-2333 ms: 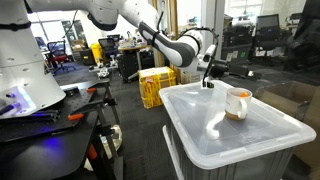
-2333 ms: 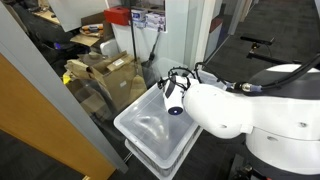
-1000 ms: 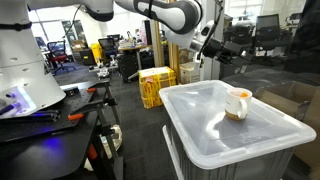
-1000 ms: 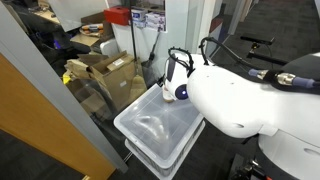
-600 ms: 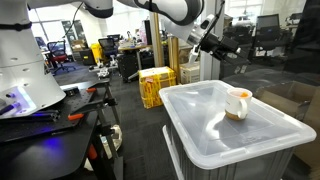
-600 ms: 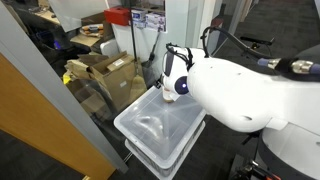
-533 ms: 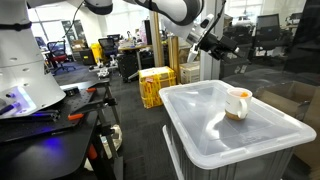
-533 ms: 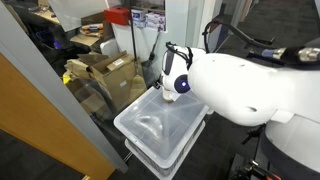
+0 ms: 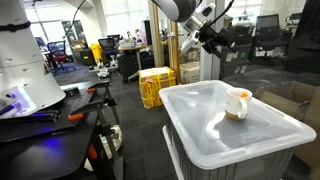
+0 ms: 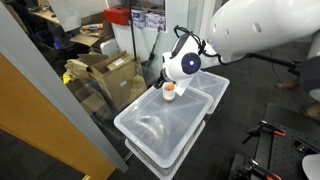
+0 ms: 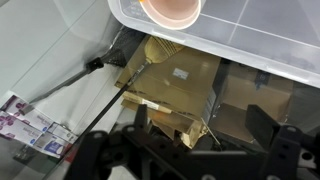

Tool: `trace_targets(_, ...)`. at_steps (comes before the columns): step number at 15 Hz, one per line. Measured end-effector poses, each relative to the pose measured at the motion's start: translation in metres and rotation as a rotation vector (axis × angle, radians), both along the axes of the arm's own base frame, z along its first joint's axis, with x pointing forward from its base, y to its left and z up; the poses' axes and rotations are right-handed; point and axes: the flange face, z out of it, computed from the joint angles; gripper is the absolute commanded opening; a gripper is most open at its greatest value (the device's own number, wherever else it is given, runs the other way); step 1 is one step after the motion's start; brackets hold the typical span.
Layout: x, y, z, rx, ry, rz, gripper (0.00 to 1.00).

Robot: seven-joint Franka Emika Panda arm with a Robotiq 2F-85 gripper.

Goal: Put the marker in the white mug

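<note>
The white mug (image 9: pixel 237 103) stands on the lid of the translucent grey bin (image 9: pixel 225 140). It also shows in the other exterior view (image 10: pixel 169 91) and at the top edge of the wrist view (image 11: pixel 170 10). It looks orange inside and low on its side. I cannot make out the marker as a separate stick in any view. My gripper (image 9: pixel 214 38) hangs a little above the far end of the bin, close to the mug (image 10: pixel 169 74). In the wrist view its two dark fingers (image 11: pixel 200 125) stand wide apart with nothing between them.
The bin (image 10: pixel 160 128) stands against a glass wall. Cardboard boxes (image 10: pixel 108 72) and a long-handled brush (image 11: pixel 150 55) lie beyond the bin's end. Yellow crates (image 9: pixel 157 86) stand on the floor behind. A workbench with tools (image 9: pixel 55 112) is at the left.
The gripper has risen from just above the bin's far edge to a little higher above it. The arm has swung out of the way, so the mug now shows in both exterior views.
</note>
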Motion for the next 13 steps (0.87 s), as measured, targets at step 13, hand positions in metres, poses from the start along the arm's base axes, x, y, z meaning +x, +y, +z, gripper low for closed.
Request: trace_targets(13, -0.029, -0.028, 0.006, 0.068, 0.078, 0.014, 1.0)
